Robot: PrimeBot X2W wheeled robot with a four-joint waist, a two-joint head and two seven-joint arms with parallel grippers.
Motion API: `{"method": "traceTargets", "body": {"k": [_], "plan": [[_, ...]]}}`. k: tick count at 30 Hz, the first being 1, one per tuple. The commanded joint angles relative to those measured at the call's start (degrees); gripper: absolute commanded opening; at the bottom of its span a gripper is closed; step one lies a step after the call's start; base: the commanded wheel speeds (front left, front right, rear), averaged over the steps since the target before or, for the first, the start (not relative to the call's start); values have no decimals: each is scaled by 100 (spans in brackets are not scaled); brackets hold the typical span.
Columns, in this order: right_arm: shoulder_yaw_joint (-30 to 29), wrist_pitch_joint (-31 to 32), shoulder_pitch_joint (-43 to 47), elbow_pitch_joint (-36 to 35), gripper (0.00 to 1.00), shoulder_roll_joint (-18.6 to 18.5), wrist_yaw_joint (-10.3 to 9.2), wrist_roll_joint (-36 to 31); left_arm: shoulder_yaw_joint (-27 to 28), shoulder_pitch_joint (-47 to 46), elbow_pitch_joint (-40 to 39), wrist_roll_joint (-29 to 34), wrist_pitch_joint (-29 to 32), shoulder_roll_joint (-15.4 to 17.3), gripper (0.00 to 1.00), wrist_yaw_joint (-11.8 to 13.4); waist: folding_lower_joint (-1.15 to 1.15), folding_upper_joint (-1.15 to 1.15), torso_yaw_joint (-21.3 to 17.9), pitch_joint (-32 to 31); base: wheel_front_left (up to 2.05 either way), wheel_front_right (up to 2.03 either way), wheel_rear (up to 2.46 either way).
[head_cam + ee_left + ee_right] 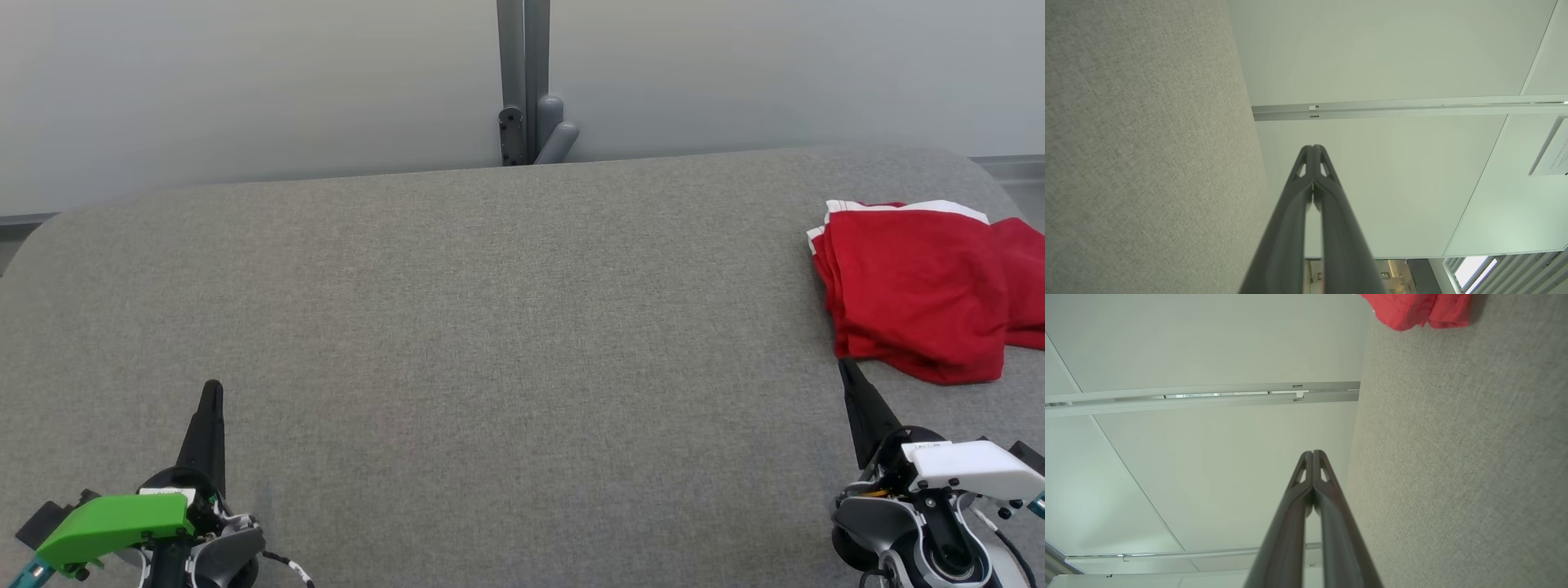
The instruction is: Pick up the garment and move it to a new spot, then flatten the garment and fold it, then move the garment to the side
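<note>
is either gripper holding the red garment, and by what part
Nothing is held. The left gripper and right gripper are both shut and empty; the red garment lies folded on the grey surface.

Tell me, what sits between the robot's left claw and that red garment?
Nothing. In the head view, the grey cushion is bare from the left gripper across to the red garment on the right.

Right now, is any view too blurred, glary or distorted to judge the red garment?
Head view: soft even light, sharp, but the garment runs off the right edge. Right wrist view: garment a sliver at the top edge, right hand sharp. Left wrist view: bright patch lower right, left hand sharp.
</note>
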Motion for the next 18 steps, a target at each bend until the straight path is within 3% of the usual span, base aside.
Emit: {"method": "traceTargets", "body": {"k": [1, 18], "plan": [[11, 22, -66, 8, 0, -27, 2, 47, 6, -71, -8, 34, 17, 7, 0, -24, 0, 27, 0, 0, 0, 0, 0], [11, 21, -66, 8, 0, -27, 2, 47, 10, -72, -8, 40, 23, 2, 0, -25, 0, 27, 0, 0, 0, 0, 0]]}}
